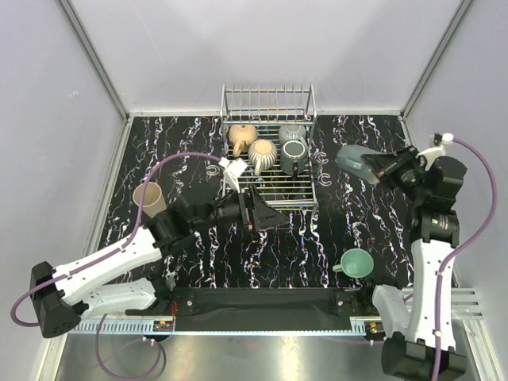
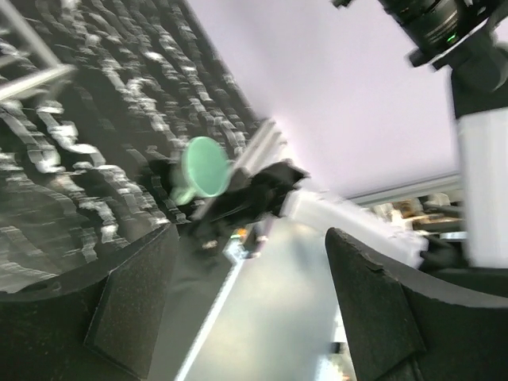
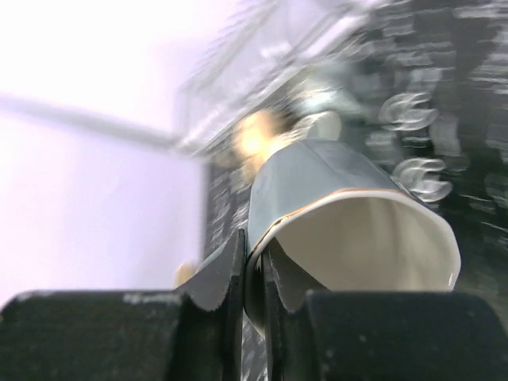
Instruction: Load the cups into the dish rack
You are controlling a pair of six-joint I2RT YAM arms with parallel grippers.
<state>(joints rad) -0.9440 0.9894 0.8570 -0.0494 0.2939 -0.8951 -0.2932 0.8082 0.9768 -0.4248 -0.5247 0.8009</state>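
Note:
The silver wire dish rack (image 1: 268, 99) stands at the back centre. In it are a tan mug (image 1: 240, 136), a beige ribbed cup (image 1: 263, 155), a grey-green cup (image 1: 292, 132) and a dark grey mug (image 1: 294, 156). My right gripper (image 1: 381, 167) is shut on the rim of a grey-blue cup (image 1: 355, 160), held on its side in the air right of the rack; the wrist view shows its fingers (image 3: 230, 270) pinching the cup (image 3: 333, 182). My left gripper (image 1: 266, 214) is open and empty at the rack's front edge. A teal cup (image 1: 356, 263) and a beige cup (image 1: 149, 198) sit on the table.
The table has a black marbled top (image 1: 238, 254) with white walls on three sides. A black strip (image 1: 254, 300) and the arm bases lie along the near edge. The left wrist view shows its open fingers (image 2: 127, 302), the teal cup (image 2: 205, 167) and the right arm's base beyond.

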